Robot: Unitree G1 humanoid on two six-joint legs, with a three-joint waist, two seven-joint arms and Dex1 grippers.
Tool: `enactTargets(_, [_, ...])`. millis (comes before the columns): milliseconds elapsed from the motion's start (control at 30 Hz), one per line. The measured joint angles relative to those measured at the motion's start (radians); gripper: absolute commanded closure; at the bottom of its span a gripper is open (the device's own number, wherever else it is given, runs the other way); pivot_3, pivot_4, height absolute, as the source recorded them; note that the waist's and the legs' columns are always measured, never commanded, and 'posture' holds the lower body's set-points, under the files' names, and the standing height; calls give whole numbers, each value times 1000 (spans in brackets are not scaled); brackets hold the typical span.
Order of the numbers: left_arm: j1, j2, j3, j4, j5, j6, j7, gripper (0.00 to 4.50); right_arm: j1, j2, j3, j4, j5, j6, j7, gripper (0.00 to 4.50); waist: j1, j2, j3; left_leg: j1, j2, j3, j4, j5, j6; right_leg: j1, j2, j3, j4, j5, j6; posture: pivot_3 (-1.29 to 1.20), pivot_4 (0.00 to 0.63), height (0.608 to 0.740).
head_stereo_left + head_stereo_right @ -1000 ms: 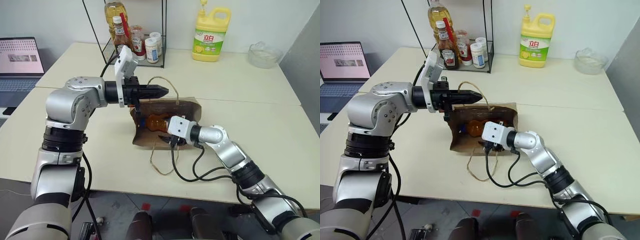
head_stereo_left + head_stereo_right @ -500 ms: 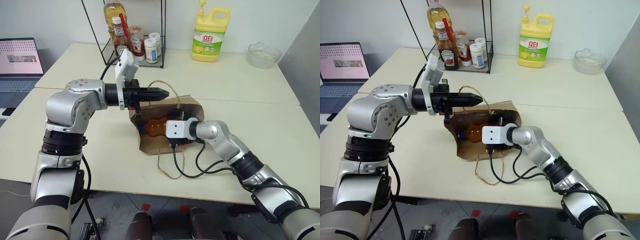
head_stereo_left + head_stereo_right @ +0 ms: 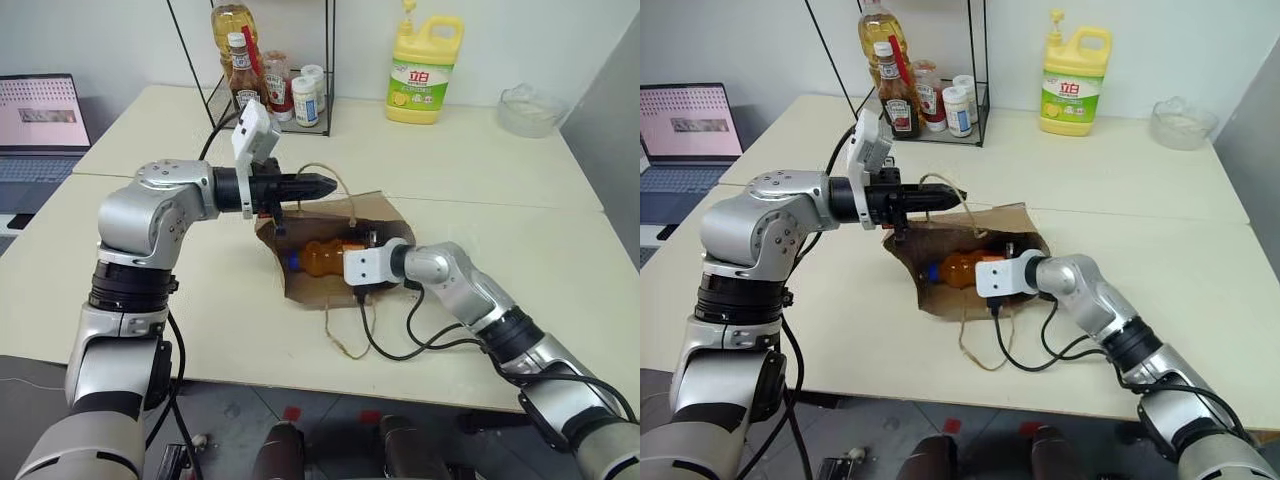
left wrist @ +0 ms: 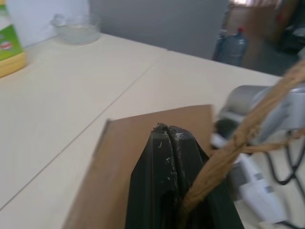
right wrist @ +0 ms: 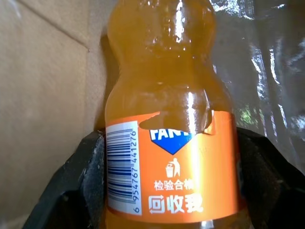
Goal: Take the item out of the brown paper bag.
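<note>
Your left gripper (image 3: 325, 183), pressed together, pinches the bag (image 3: 385, 215) handle (image 4: 233, 143). Right gripper (image 5: 167, 191) straddles the bottle (image 3: 330, 256); squeeze firmly, then withdraw.

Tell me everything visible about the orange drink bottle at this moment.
The orange drink bottle is clear plastic filled with orange liquid, with a blue cap and an orange label bearing a barcode and a blue emblem. It lies on its side within the open mouth of the brown paper bag, cap toward the robot's left. The right hand has a black finger against each side of the label.
</note>
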Motion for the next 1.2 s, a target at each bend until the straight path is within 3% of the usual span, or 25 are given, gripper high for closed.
enactTargets(267, [-5,-36,-2,112,81,-86,79,4500,86,-22,-145,-211,142,32,25,1250,-2,0,0,0,0,0,0,0,0,-1,0,0,0,0,0,0,150,740])
enactTargets(467, [-35,-58,-1,159,103,-118,100,4500,189,-6,-230,-351,359,40,79,1250,-2,0,0,-1,0,1,0,0,0,-1,0,1,0,0,0,0,150,740])
enactTargets(667, [-38,-70,-2,190,122,-129,100,4500,316,-106,-421,-489,490,28,88,1250,12,0,1,-1,0,0,0,0,0,0,0,0,0,0,0,0,150,740])
enactTargets(767, [-38,-74,-2,188,125,-129,100,4500,338,-157,-510,-488,446,104,6,1250,13,0,1,0,0,2,0,0,0,-1,0,2,0,0,0,0,150,740])
enactTargets(900, [-33,-70,-1,187,129,-129,99,4500,350,-314,-602,-351,345,236,-46,1250,17,0,1,0,0,3,0,0,1,-1,0,3,0,0,0,0,150,740])
enactTargets(1067, [-34,-72,-1,190,133,-129,98,4500,360,-475,-484,-177,251,282,70,1250,10,0,1,0,0,6,-1,0,1,-3,0,6,0,0,0,0,150,740])
enactTargets(1200, [-43,-80,-1,205,135,-130,98,4500,299,-494,-402,-102,222,259,147,1250,-3,1,1,1,0,10,1,0,1,-2,-1,10,0,0,1,0,150,740])
